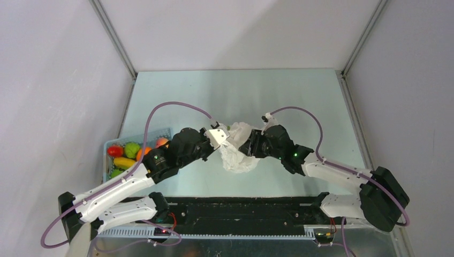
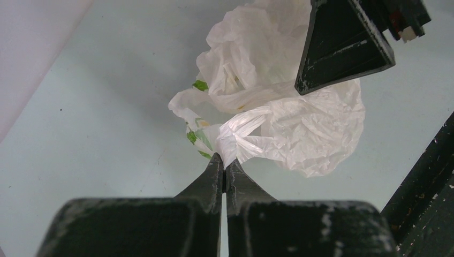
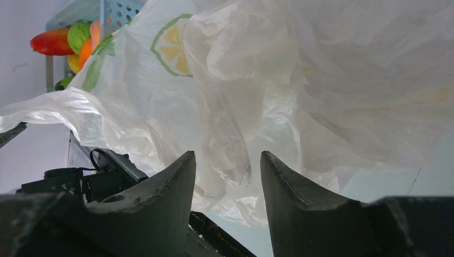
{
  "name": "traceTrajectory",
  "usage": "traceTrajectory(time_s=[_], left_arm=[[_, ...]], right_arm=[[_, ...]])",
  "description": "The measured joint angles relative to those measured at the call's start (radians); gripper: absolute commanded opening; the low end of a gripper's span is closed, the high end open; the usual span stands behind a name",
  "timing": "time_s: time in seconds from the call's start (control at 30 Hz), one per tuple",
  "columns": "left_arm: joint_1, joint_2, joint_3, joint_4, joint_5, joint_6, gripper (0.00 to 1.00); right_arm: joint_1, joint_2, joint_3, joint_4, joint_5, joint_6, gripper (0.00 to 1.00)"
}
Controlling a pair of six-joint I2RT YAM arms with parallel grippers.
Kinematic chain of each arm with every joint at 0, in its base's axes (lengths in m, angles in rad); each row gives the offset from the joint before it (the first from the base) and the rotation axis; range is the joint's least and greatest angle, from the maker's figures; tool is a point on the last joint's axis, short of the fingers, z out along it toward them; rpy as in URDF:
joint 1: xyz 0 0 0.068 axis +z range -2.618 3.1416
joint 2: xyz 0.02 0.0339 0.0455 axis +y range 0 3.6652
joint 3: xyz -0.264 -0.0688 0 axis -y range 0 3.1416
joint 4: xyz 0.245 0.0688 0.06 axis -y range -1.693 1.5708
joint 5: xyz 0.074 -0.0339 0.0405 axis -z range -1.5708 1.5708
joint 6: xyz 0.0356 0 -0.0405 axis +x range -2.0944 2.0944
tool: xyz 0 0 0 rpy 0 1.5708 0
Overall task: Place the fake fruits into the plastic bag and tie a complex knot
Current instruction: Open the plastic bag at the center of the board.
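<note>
White plastic bag [image 1: 238, 152] at centre of table [image 1: 214, 96] | my left fingers [image 2: 224, 167] clamped on its twisted strip [image 2: 242, 127] | my right fingers [image 1: 249, 143] apart, loose fold hanging between, ungripped | fake fruits [image 1: 131, 152] in basket [image 1: 147, 134] at left | risk: my pull tears film or cinches neck before loading

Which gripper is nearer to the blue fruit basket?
Left. The left gripper, shut on the plastic bag, is right of the basket; the right gripper is farther right, on the bag's other side.
</note>
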Motion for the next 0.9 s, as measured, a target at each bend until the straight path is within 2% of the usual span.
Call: traceTrajectory(time_s=[0.3,0.63,0.7,0.77,0.9], left_arm=[[0.000,-0.001,0.000,0.000,0.000,0.000,0.00],[-0.002,-0.013,-0.004,0.009,-0.023,0.006,0.00],[-0.002,-0.025,-0.015,0.016,-0.034,0.008,0.00],[-0.003,-0.034,-0.023,0.018,-0.045,0.008,0.00],[-0.004,-0.046,-0.030,0.026,-0.063,0.011,0.00]], right_arm=[[0.010,0.059,-0.002,0.052,-0.043,0.044,0.49],[0.012,0.091,-0.003,0.077,-0.056,0.093,0.39],[0.012,0.095,-0.003,0.080,-0.059,0.101,0.34],[0.012,0.095,-0.003,0.082,-0.060,0.107,0.20],[0.012,0.093,-0.008,0.101,-0.059,0.110,0.01]])
